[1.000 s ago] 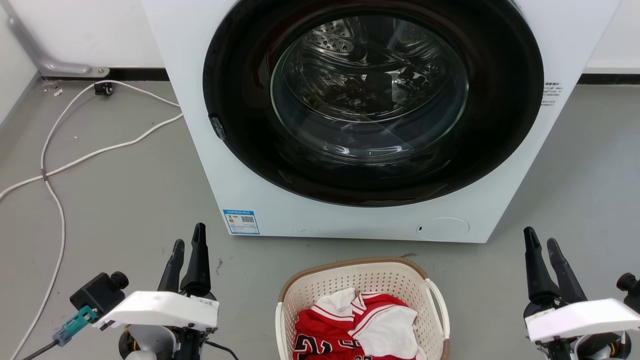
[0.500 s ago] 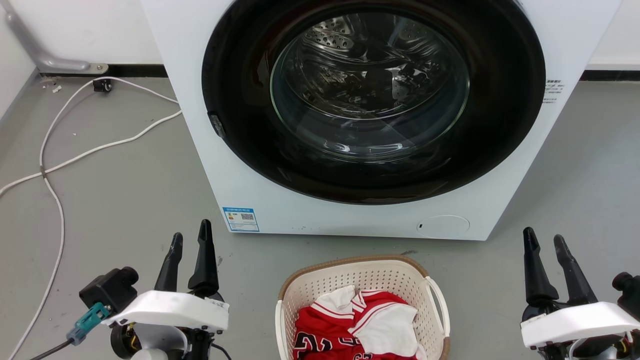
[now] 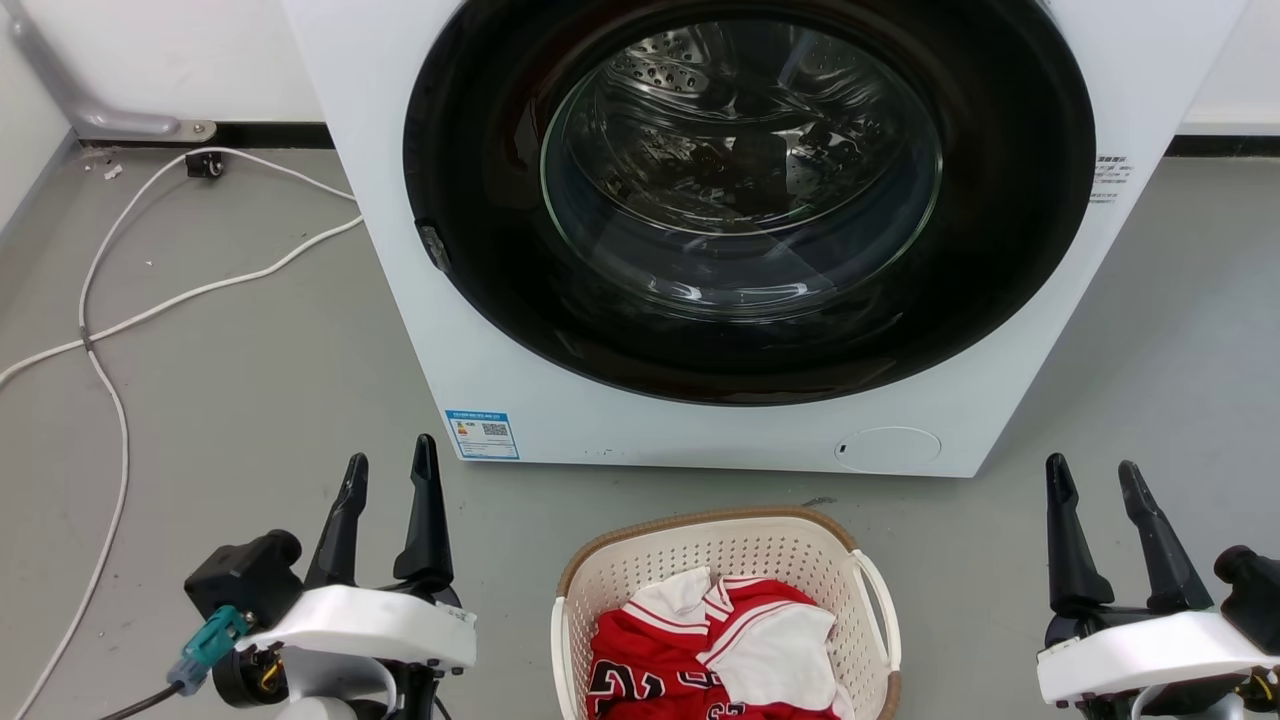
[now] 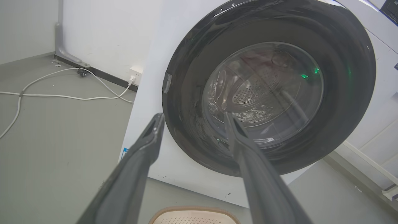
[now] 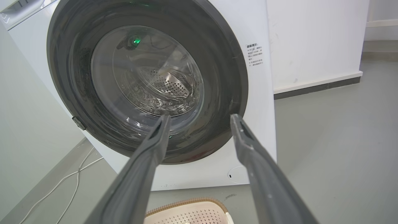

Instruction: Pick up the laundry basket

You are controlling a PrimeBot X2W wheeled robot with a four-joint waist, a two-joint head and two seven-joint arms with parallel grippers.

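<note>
The laundry basket (image 3: 640, 572), cream-white perforated plastic with a brown woven-look rim, stands on the floor at the bottom centre of the head view, holding red and white clothes (image 3: 715, 655). Its white side handle (image 3: 882, 608) shows on the right. The basket's far rim appears at the bottom of both wrist views: laundry basket (image 4: 192, 214), laundry basket (image 5: 189, 211). My left gripper (image 3: 392, 470) is open, well left of the basket. My right gripper (image 3: 1095, 478) is open too, well right of it. Neither touches the basket. Left gripper (image 4: 192, 118) and right gripper (image 5: 200, 119) point toward the washer, with nothing between the fingers.
A big white washing machine (image 3: 520, 400) with a shut round black door (image 3: 745, 190) stands just behind the basket. White cables (image 3: 110, 330) trail over the grey floor at the left. Bare floor lies on both sides of the basket.
Both grippers have stayed open. The left gripper has shifted right, toward the basket. The camera has tilted a little.
</note>
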